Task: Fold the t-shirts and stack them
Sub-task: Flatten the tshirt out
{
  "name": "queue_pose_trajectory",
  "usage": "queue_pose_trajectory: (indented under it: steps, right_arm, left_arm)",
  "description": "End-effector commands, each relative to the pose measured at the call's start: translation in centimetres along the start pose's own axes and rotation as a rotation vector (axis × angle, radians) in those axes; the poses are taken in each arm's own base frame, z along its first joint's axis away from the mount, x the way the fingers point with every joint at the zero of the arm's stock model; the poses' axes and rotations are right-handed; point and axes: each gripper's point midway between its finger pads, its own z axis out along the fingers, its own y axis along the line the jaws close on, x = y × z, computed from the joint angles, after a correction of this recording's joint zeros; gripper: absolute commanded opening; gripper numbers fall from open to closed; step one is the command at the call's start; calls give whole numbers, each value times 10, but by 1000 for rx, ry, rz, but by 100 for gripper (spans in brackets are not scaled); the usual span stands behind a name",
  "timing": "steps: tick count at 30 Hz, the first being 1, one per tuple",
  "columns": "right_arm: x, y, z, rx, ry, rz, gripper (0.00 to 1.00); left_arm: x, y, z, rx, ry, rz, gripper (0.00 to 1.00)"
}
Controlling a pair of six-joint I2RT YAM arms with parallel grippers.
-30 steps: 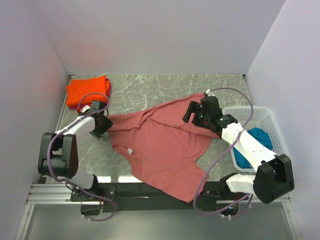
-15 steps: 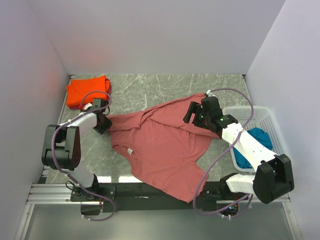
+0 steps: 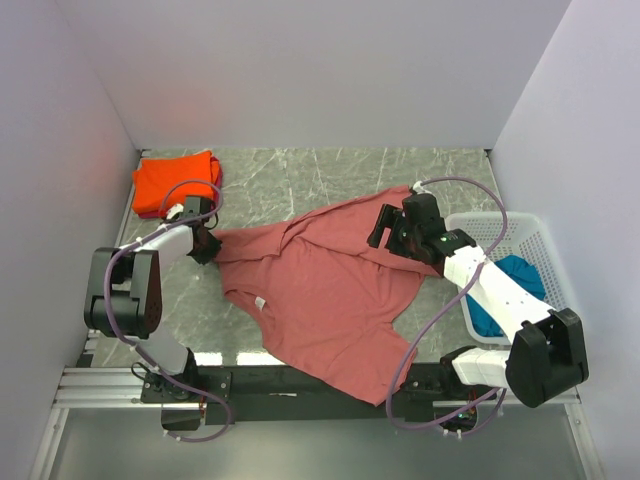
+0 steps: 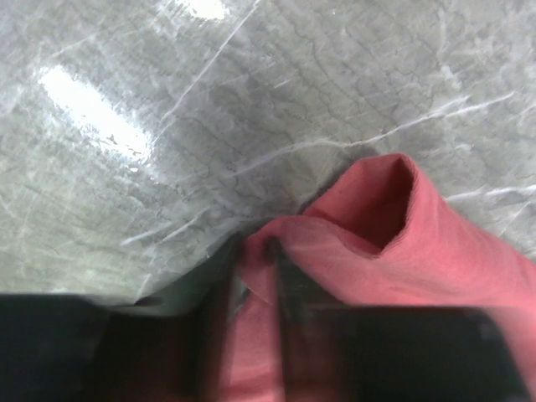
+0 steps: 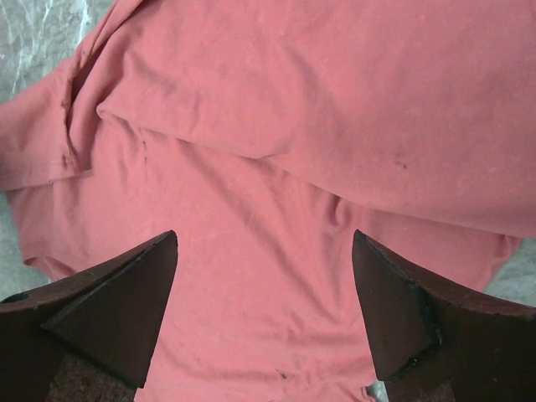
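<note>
1. The left gripper (image 4: 254, 247) is standing with its jaws narrow, and a fold of the sleeve (image 4: 368, 209) hem is lying between the fingers. The wrist view is blurring there, so I cannot tell whether they are pinching the cloth firmly. It is sitting well to the left of the white basket (image 3: 520, 222).
2. The right gripper (image 5: 265, 243) is hanging with its jaws spread wide and gripping nothing. It is sitting over the shirt's body, near the basket's left side.
3. The brick-red t-shirt (image 3: 320, 290) is lying spread but rumpled on the table (image 3: 330, 175), left of the basket. Its nearest edge is reaching just beside the basket's rim, and its lower part is draping over the table's near edge.
4. The cloth is looking soft, light and limp, so it will probably be sagging and trailing rather than holding any shape. The smooth tabletop should be letting it slide. I would be taking it at doubled edges such as the sleeve hem, shoulder seam or bottom hem. Holding two corners at once should be keeping it flat.
5. The teal t-shirt (image 3: 520, 272) is lying bunched inside the basket. The orange t-shirt (image 3: 175, 182) is resting folded, well apart from the basket, at the table's far left.
</note>
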Motion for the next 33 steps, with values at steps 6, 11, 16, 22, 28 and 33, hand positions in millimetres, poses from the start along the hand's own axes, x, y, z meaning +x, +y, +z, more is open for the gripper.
queue_pose_trajectory:
  steps: [6,11,16,22,28,33]
  right_arm:
    - [-6,-7,-4,28,-26,-10,90]
    - [-17,-8,-6,46,-54,-22,90]
    - [-42,-7,-5,85,-101,-50,90]
    - [-98,-11,9,158,-174,16,91]
    - [-153,-31,57,292,-152,38,90]
    - [-179,-30,111,342,-108,0,89]
  left_arm:
    - [5,-1,5,19,27,21,1]
    - [-13,-1,-12,22,-50,-12,1]
    - [-46,-15,-53,130,-181,-80,1]
    - [-77,-9,-96,149,-314,-187,1]
    - [-82,-11,-111,195,-337,-210,1]
    - [-73,-19,-107,236,-294,-192,1]
